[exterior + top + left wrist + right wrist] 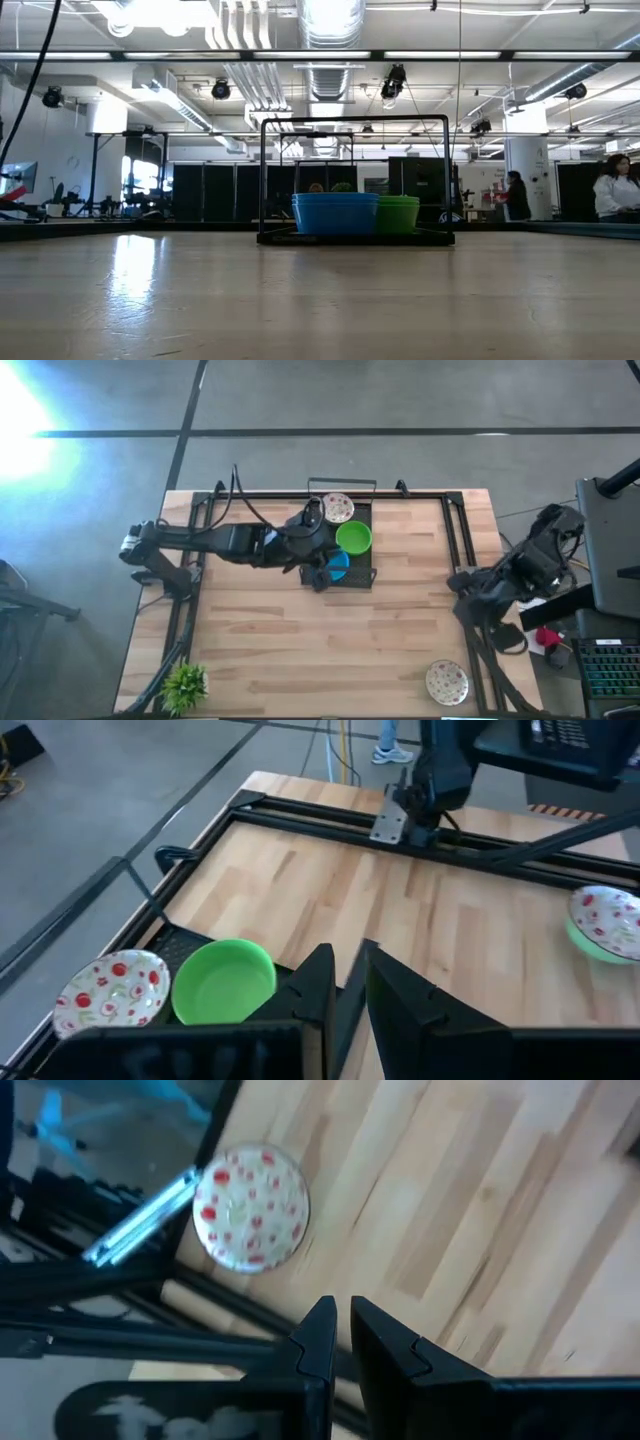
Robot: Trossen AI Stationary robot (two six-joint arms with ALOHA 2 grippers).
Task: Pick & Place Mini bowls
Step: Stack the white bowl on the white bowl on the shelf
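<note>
A black wire tray (pixel 358 575) at the table's far middle holds a floral mini bowl (pixel 338 508), a green one (pixel 353 538) and a blue one (pixel 338 565). The low view shows the blue (pixel 335 213) and green (pixel 398 213) bowls resting on the tray floor. My left gripper (pixel 322 572) hovers over the tray's near left corner, by the blue bowl; its fingers (pixel 346 960) stand a narrow gap apart with nothing between. Another floral bowl (pixel 447 682) lies on the table's near right corner. My right gripper (pixel 485 595) hangs shut and empty (pixel 342 1320) above the right edge, short of that bowl (pixel 250 1207).
A small potted plant (pixel 185 685) stands at the near left corner. Black frame rails (pixel 462 535) run along the table's sides and far edge. Bare wood (pixel 330 640) lies between the tray and the near edge. People stand in the room far behind the table (pixel 615 185).
</note>
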